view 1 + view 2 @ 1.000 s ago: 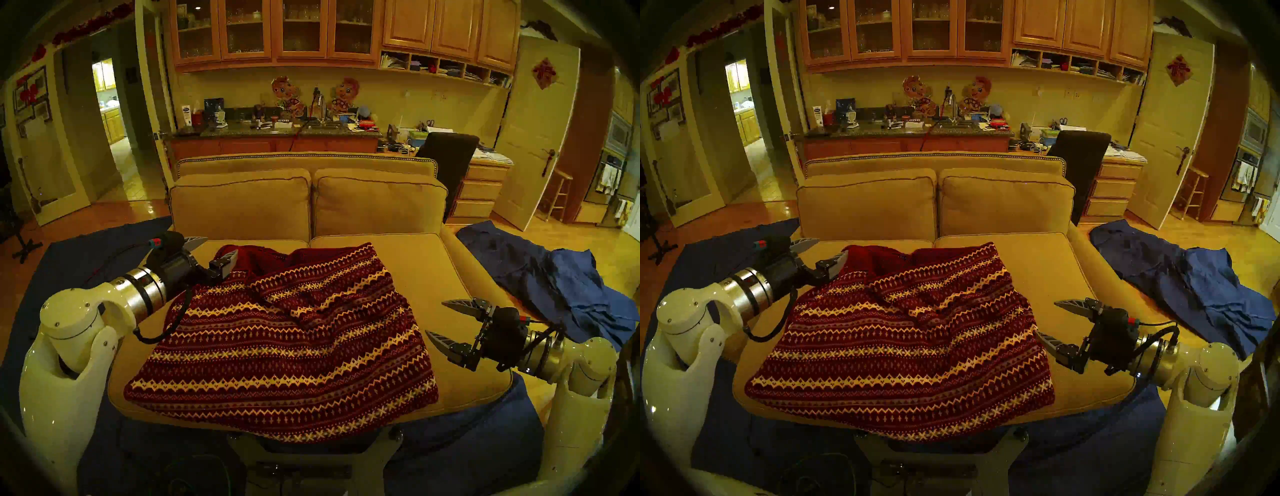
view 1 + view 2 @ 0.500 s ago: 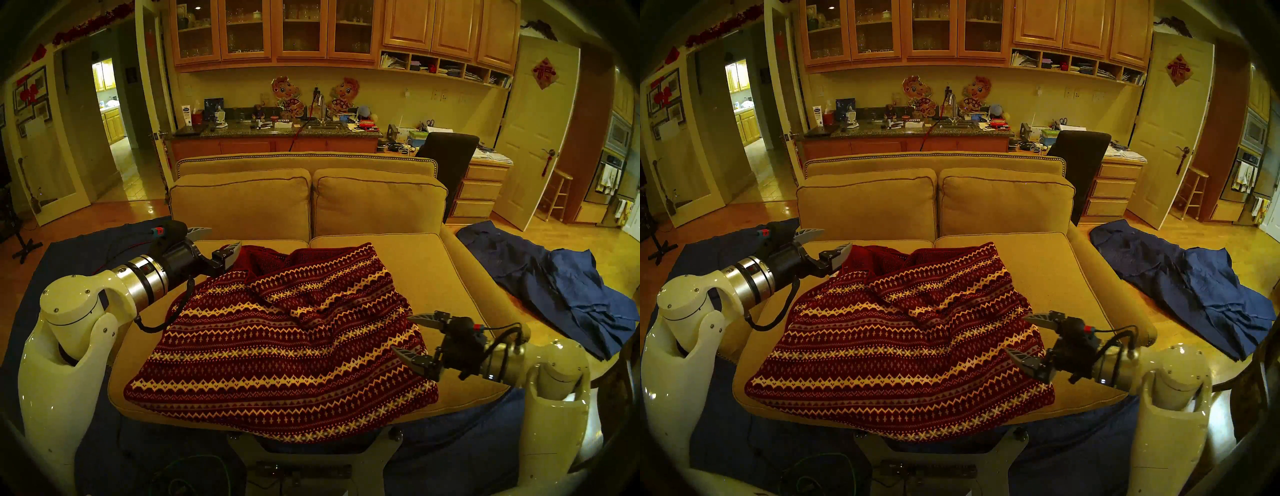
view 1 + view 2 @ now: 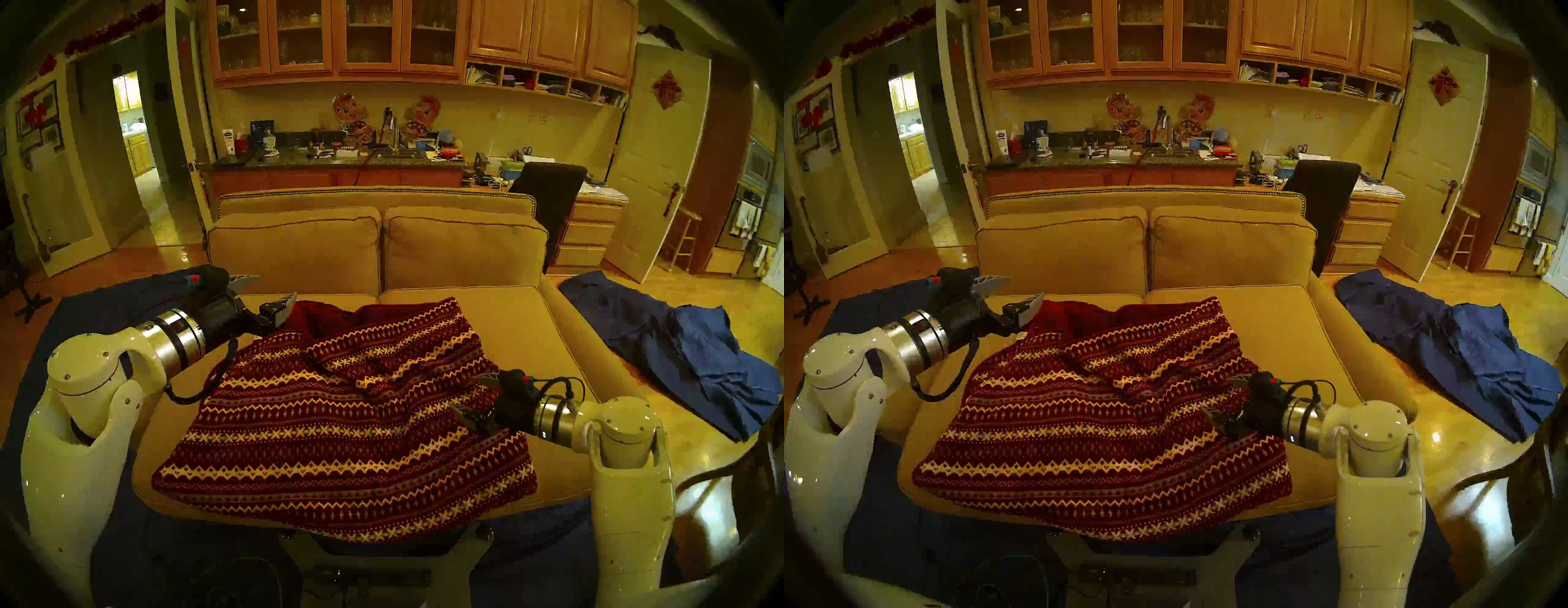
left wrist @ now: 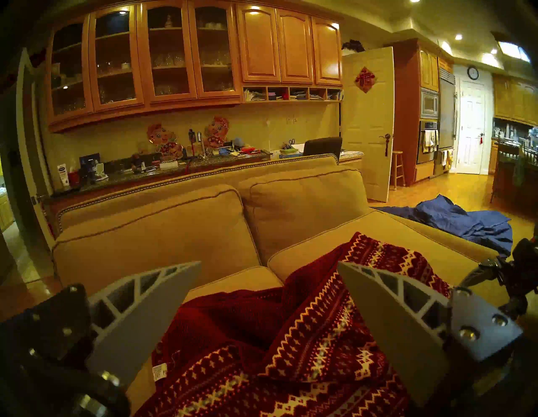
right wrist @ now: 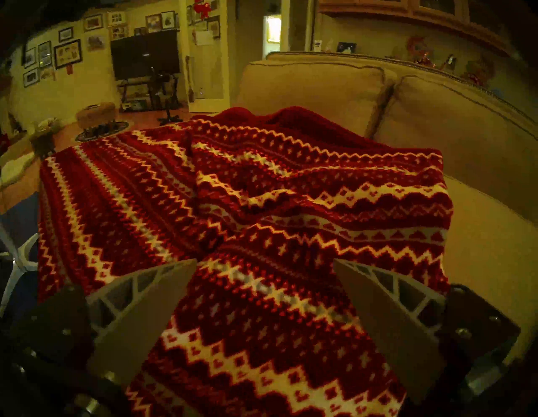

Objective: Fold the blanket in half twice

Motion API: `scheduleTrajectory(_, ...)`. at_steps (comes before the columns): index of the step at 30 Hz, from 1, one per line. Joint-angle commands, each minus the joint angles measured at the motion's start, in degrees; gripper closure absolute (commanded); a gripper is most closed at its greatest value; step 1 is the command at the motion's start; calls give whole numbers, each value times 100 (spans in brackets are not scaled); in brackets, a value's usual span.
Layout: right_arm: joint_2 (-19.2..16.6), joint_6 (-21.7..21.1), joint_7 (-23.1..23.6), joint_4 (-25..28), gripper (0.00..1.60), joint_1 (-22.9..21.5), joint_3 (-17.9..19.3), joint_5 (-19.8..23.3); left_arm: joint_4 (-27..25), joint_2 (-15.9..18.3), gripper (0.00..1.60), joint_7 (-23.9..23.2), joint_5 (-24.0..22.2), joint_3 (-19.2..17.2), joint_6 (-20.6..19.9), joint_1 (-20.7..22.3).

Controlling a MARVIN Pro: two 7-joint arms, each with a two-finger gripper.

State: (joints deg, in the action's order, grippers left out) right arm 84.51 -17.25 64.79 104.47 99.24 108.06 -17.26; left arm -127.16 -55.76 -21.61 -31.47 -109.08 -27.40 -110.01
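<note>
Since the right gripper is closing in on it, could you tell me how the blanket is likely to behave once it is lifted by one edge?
The blanket will probably go limp and drape, since it already lies in soft rumpled folds on the sofa. Its layers would likely slide apart: the far part is bunched, showing the plain red reverse. It should not slip easily from the open right gripper, being fuzzy knit-like fabric.

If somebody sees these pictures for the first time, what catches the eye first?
The red patterned blanket, lying rumpled across the seat of the tan sofa, dominates. Next come the two white arms: the left hand open at its far left corner, the right hand open over its right edge.
</note>
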Motion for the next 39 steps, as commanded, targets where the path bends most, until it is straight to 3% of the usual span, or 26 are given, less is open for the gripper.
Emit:
scheduleTrajectory(1, -458, -277, -376, -289, 0, -667, 30, 39, -28, -7, 0, 17, -9, -26, 28, 66)
scheduleTrajectory(9, -993, -756, -324, -1097, 0, -1098, -77, 65, -24, -9, 0, 17, -11, -24, 31, 75)
scheduleTrajectory(17, -1267, -1404, -143, -1784, 0, -1558, -366, 134, -23, -14, 0, 22, -12, -22, 32, 80)
scheduleTrajectory(25, -1288, -1720, -298, -2371, 0, -2106, -489, 134, -25, -9, 0, 33, -16, -19, 31, 78)
scheduleTrajectory(31, -1374, -1838, -422, -2681, 0, -2274, -661, 131, -26, -9, 0, 38, -18, -18, 32, 78)
scheduleTrajectory(35, -1414, -2003, -309, -3225, 0, -2577, -922, 52, -26, -10, 0, 46, -20, -15, 36, 80)
scheduleTrajectory(39, -1469, -2340, 31, -3362, 0, -2650, -1071, 97, -26, -9, 0, 50, -23, -14, 39, 80)
